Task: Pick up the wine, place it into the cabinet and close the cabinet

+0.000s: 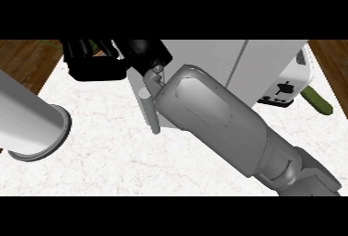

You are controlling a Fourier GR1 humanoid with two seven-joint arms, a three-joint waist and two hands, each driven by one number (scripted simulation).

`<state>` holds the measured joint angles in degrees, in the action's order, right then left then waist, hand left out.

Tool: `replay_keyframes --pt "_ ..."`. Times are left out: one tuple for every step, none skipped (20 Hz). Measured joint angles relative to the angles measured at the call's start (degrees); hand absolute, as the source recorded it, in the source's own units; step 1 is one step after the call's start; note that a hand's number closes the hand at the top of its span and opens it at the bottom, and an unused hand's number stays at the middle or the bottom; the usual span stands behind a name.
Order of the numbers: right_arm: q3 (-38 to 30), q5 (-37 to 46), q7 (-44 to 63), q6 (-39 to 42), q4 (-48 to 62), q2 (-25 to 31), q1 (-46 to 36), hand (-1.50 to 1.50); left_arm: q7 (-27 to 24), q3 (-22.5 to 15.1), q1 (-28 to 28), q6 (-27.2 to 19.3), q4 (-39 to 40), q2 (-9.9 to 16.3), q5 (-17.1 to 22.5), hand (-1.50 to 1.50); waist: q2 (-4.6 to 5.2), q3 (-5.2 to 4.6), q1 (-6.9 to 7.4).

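At the far left, a large grey-white cylinder stands, ending in a round rimmed base; its top is out of view. Below it spreads the white marbled counter (115, 152), with brown wood floor (27, 60) beyond its upper left edge. Near the top left, the black right hand (102, 60) reaches up by the cabinet door (146, 99), which stands edge-on and ajar. Its fingers curl round something dark with a green tint between them, perhaps the wine, though I cannot tell for sure. The right forearm (217, 120) slants up across the white cabinet (231, 60). Right of the cabinet stands a white toaster (289, 85), and a green vegetable (316, 101) lies beside it. No writing is readable.
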<state>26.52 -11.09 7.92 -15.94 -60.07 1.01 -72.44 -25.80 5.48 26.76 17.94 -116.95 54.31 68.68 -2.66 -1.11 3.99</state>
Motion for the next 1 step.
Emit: replay_keyframes --pt "0.08 0.17 -0.64 0.26 0.02 0.16 0.18 1.50 0.16 -0.01 -0.04 -0.26 -0.27 0.03 0.03 1.50 -0.03 -0.05 0.09"
